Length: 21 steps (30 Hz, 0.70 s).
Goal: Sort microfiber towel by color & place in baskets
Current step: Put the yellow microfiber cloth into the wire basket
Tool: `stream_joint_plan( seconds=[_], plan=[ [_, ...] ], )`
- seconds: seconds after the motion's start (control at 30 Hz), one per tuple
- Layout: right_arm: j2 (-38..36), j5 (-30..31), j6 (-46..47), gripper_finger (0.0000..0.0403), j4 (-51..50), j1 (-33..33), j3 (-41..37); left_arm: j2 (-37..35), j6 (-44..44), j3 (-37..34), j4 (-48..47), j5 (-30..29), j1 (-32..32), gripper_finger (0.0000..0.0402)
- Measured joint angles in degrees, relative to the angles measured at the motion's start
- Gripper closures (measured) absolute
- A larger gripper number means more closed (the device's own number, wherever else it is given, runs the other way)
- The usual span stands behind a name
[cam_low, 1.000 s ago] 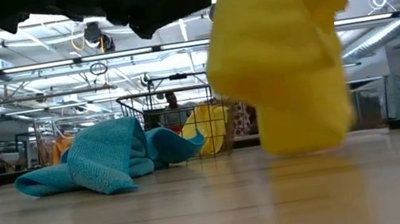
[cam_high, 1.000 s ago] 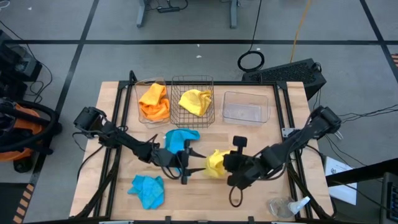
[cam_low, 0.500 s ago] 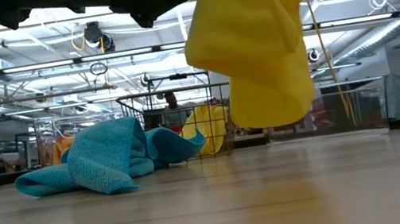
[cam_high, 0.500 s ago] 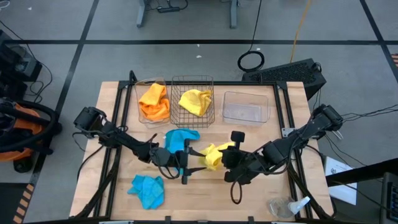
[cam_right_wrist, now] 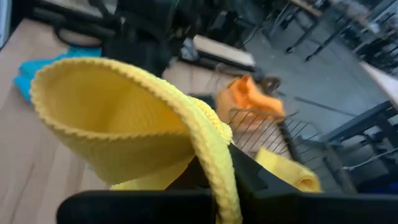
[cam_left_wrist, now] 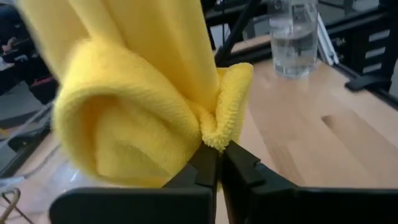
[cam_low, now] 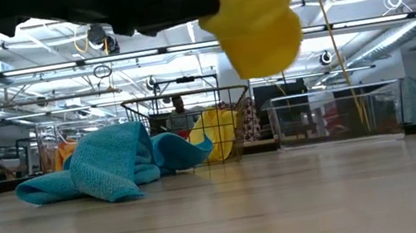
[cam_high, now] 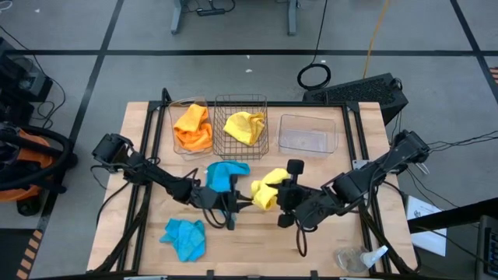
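Note:
A yellow towel (cam_high: 264,189) hangs bunched above the table's middle, between my left gripper (cam_high: 250,199) and my right gripper (cam_high: 278,196). Both are shut on it. At the far edge stand three baskets. The left clear tub (cam_high: 191,127) holds an orange towel. The wire basket (cam_high: 243,127) holds another yellow towel. The right clear tub (cam_high: 307,134) has nothing in it. One teal towel (cam_high: 226,174) lies crumpled before the wire basket, and a second teal towel (cam_high: 185,237) lies near the front left. My left gripper pinches a bunched hem of the yellow towel (cam_left_wrist: 216,138) at the free ends of its two fingers. The fingers come in about level from the table's left. The towel bulges up beyond them, clear of the table (cam_low: 250,13). My right gripper holds the towel's other side from the table's right. A hemmed edge (cam_right_wrist: 214,146) runs down between its fingers, and the cloth itself covers the place of contact. The towel arches out beyond the fingers, off the table.
A clear cup with a utensil (cam_high: 355,258) stands at the front right corner. Bare wood (cam_low: 225,222) lies under the lifted towel and along the near edge. The room's floor and cables surround the table.
My right gripper has risen with the yellow towel and drifted a little toward the far-left. The towel's lower end brushed the table before and now hangs clear. Its left end has reached my left gripper, which has taken hold of it.

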Motion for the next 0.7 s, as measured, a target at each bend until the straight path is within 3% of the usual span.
stream_joint_plan(
  seconds=[0.23,0.47,0.7],
  plan=[
    [0.0,0.96,-4.01,0.0401,0.51,0.0,4.97,0.0,-3.8,0.0,-4.89,-0.46,1.2,0.0396],
    [0.0,8.78,-9.02,0.0401,-0.48,0.35,7.18,-0.07,-9.46,0.04,-6.55,11.58,1.41,0.039],
    [0.02,10.76,-4.9,0.0401,-7.02,0.35,7.18,-2.78,-12.08,0.04,-16.41,14.86,-1.43,0.0306]
  ],
)
